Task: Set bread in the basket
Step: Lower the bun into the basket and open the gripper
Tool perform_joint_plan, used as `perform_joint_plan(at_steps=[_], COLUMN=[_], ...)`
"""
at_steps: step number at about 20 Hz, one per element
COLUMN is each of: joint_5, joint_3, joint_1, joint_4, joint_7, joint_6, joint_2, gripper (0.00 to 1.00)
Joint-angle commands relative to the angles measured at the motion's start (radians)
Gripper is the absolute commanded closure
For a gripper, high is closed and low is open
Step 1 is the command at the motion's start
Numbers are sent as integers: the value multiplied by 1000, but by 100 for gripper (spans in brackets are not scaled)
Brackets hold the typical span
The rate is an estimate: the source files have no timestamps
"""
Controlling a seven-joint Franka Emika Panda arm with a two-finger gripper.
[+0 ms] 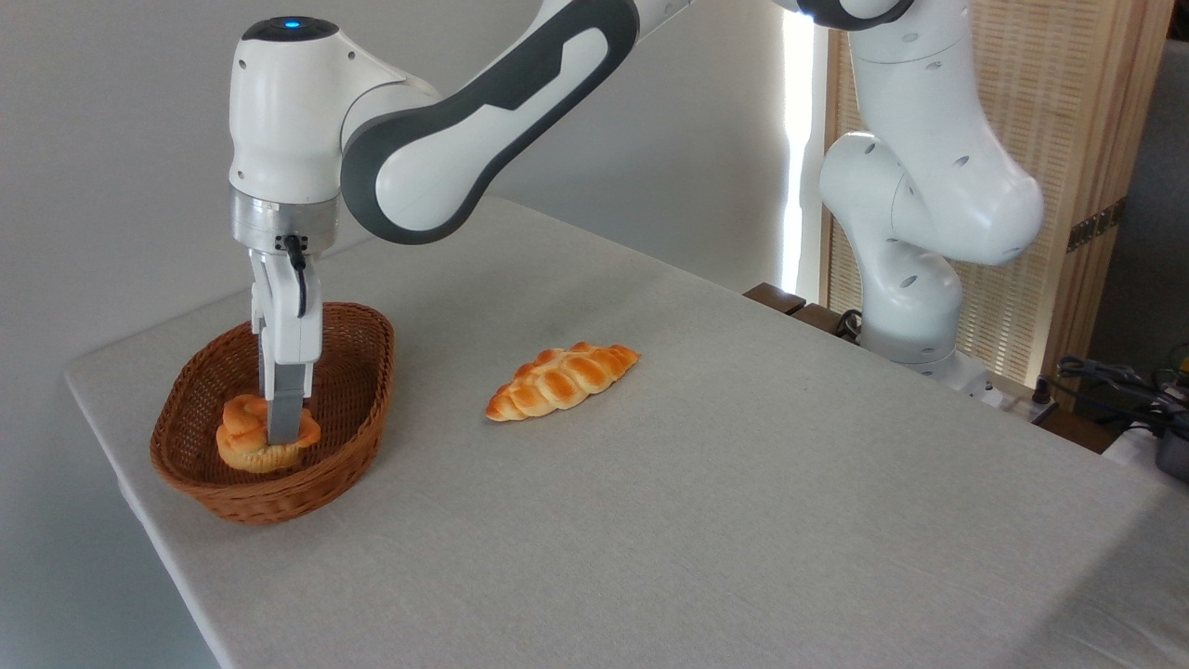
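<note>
Over on the left, the oval brown woven wicker basket (358, 372) sits near the table's corner, and inside it is the small, knotted orange-golden bun with the paler fluted base (243, 437). It is low in the bowl, down near or on the wicker floor, though the near wall hides the very bottom, so I can't say for sure it is resting. Reaching straight down into the basket is the white arm's two-finger gripper (282, 429), its grey fingers (286, 409) buried against the bun. From this side angle one finger covers the other, but they are partly open, letting go of the bun.

So the big part of the job reads as done: the bread is inside the basket, well within the rim. What is left, by my judgement, is small: part the fingers further, let the bun settle, and lift clear without dragging it up or tipping the light basket.

Moving right, the bare grey cloth-covered table (743, 520) opens up, and well apart from the basket lies a longer braided, pointed golden loaf (562, 381), flat and untouched. Further right stands the arm's white base (915, 316) at the table's far edge, in front of a pale wooden slatted screen (1087, 139).
</note>
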State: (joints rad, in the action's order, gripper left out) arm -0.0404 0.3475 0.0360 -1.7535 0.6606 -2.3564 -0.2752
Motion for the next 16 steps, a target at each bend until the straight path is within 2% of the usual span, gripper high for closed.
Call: perform_joint_plan(at_steps=[1,7,11,13,15,16], joint_5=[-15,-13,5,5,7,7], joint_3=[2,4,1,-2,-5,-7], joint_1=[-2,-2,-2,-5,-14,-19], joint_4=[17,17,20,23,32,46], joint_7=[-2,-12,-22,-67,-105,-105], joint_6=[-6,-6,-4,3,47,107], joint_2=[-12,-10,-4,5,33,57], gripper=[0,0,0,0,0,0])
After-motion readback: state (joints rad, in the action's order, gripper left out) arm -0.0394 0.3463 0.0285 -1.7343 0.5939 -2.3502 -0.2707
